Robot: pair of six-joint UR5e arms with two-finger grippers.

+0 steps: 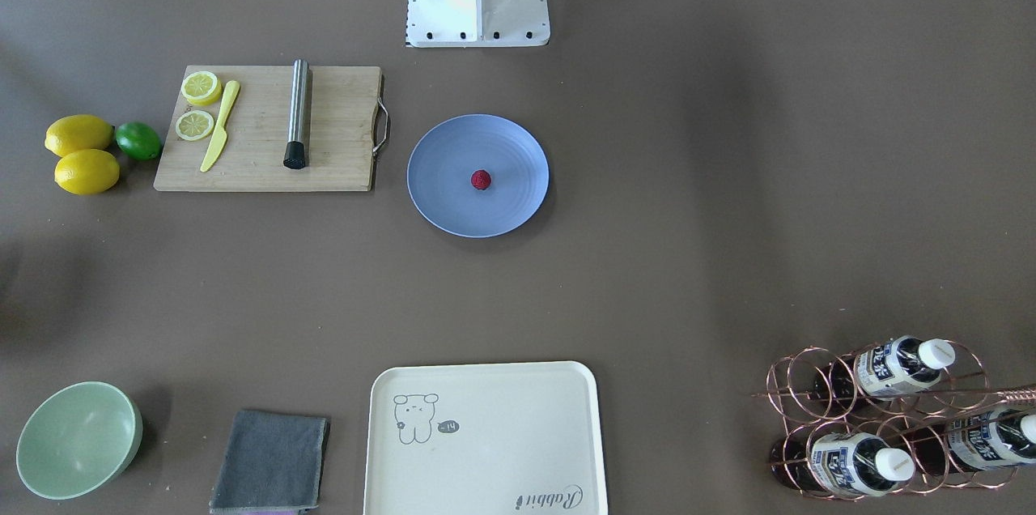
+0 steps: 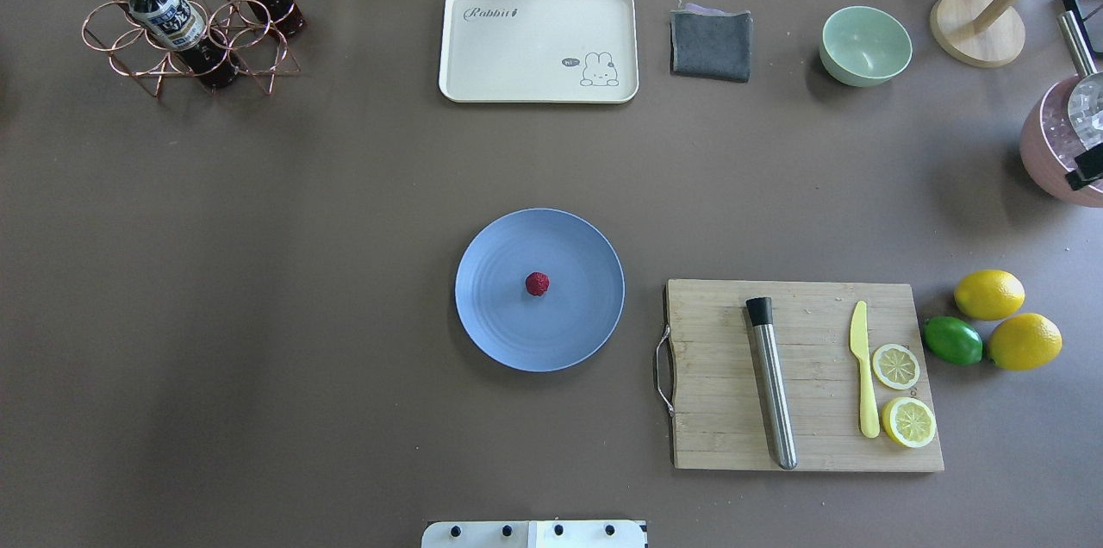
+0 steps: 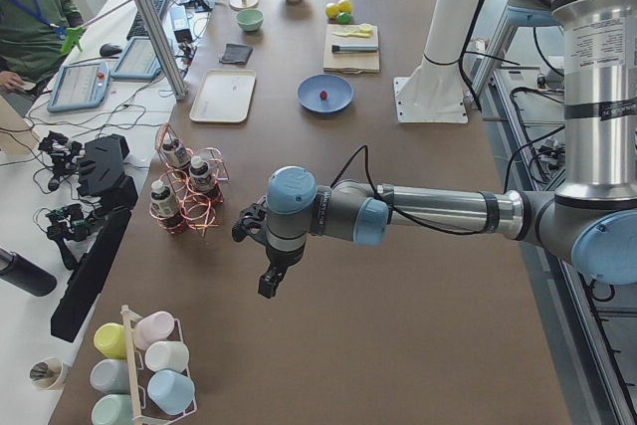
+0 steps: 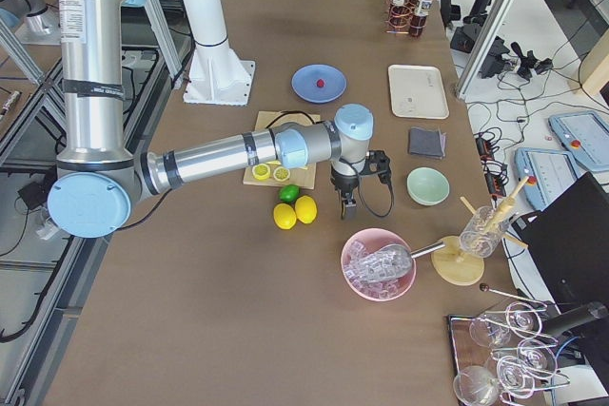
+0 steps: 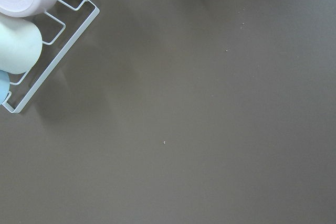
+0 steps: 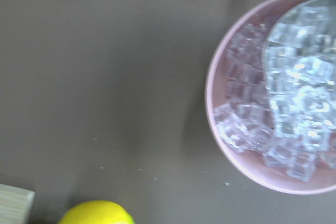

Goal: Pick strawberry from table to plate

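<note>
You see the strawberry centred on the plate, table open around; tray reads "Rabbit"; left gripper, right gripper: opening can't be told.

You see the worktop steeply from above in two opposed views, both sharing the plate; end views look lengthwise; wrist cameras face down, close

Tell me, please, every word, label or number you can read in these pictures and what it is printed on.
"Rabbit": cursive, in one corner of the cream tray.
Speech bubble beside the tray's animal drawing: too small to read with certainty.
Bottle labels in the wire rack: characters show, but too blurred to read.
Sticker on the left arm: too small to read.
</note>
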